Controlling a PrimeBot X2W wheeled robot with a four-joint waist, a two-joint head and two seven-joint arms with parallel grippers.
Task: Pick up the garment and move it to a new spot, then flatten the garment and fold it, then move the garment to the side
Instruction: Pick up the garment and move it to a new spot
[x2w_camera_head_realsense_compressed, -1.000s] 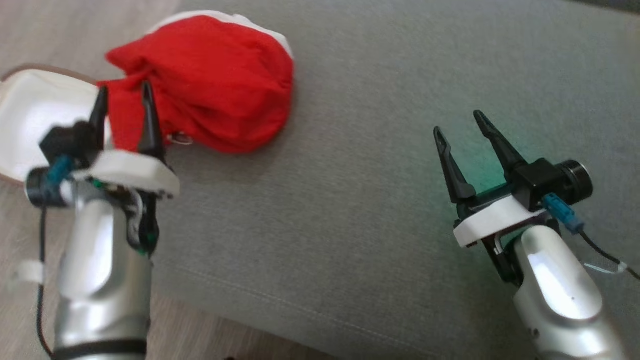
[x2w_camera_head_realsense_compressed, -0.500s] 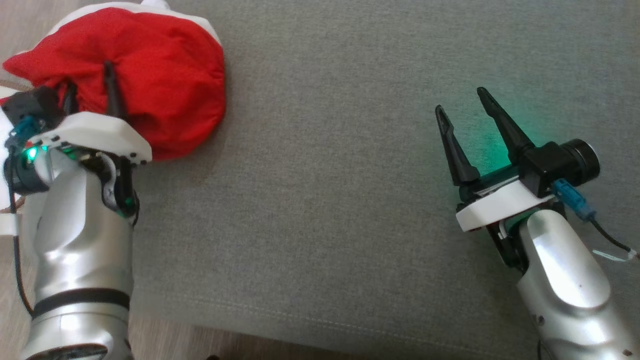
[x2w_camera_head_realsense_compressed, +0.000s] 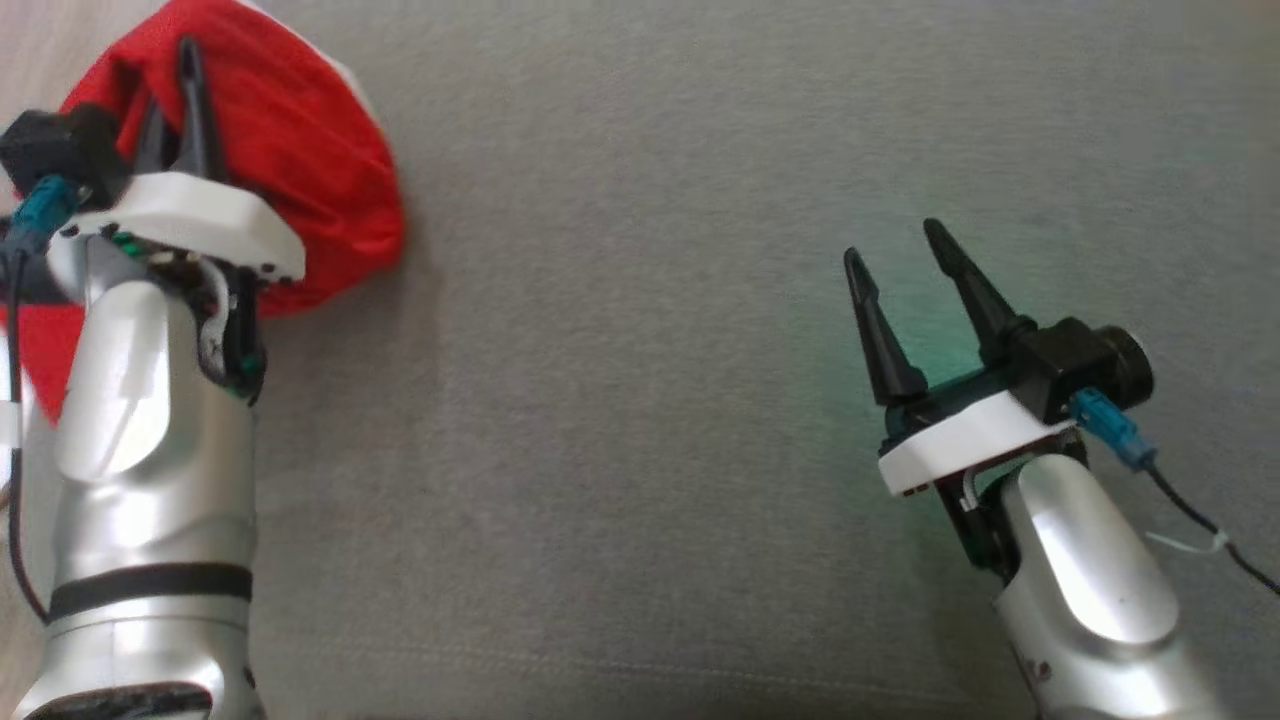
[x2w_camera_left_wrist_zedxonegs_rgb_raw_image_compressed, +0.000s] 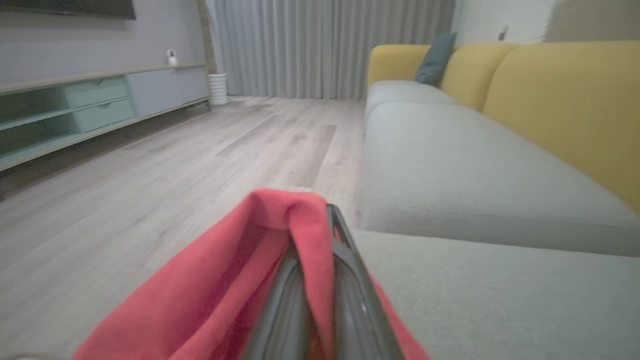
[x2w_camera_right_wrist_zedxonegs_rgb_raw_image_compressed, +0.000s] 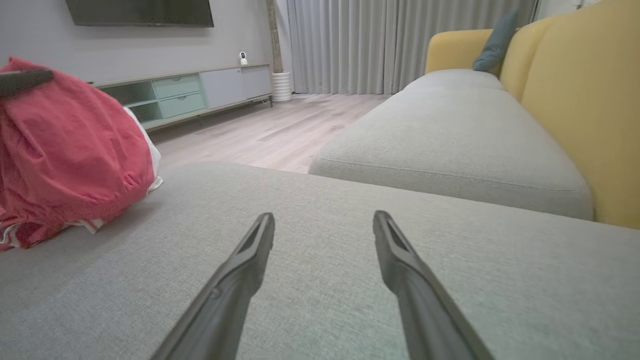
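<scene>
The garment (x2w_camera_head_realsense_compressed: 310, 150) is a bunched red cloth with a white part, at the upper left of the head view on the grey sofa seat (x2w_camera_head_realsense_compressed: 640, 400). My left gripper (x2w_camera_head_realsense_compressed: 172, 95) is shut on a fold of the garment. In the left wrist view the red cloth (x2w_camera_left_wrist_zedxonegs_rgb_raw_image_compressed: 280, 235) drapes over the closed fingers (x2w_camera_left_wrist_zedxonegs_rgb_raw_image_compressed: 345, 280). My right gripper (x2w_camera_head_realsense_compressed: 895, 260) stands open over bare seat at the right, holding nothing; its own view shows the spread fingers (x2w_camera_right_wrist_zedxonegs_rgb_raw_image_compressed: 250, 265) and the garment (x2w_camera_right_wrist_zedxonegs_rgb_raw_image_compressed: 70, 150) as a raised red bundle at the far left.
Yellow sofa backrests (x2w_camera_right_wrist_zedxonegs_rgb_raw_image_compressed: 580, 100) rise along the right, with a dark teal cushion (x2w_camera_right_wrist_zedxonegs_rgb_raw_image_compressed: 495, 42) at the far end. Wooden floor (x2w_camera_left_wrist_zedxonegs_rgb_raw_image_compressed: 150, 165) lies left of the sofa, a low media cabinet (x2w_camera_right_wrist_zedxonegs_rgb_raw_image_compressed: 195, 95) along the far wall and grey curtains (x2w_camera_right_wrist_zedxonegs_rgb_raw_image_compressed: 390, 45) behind.
My left gripper has closed on the red garment, which now bunches up around it. The head camera has shifted, so the scene sits further left and lower.
</scene>
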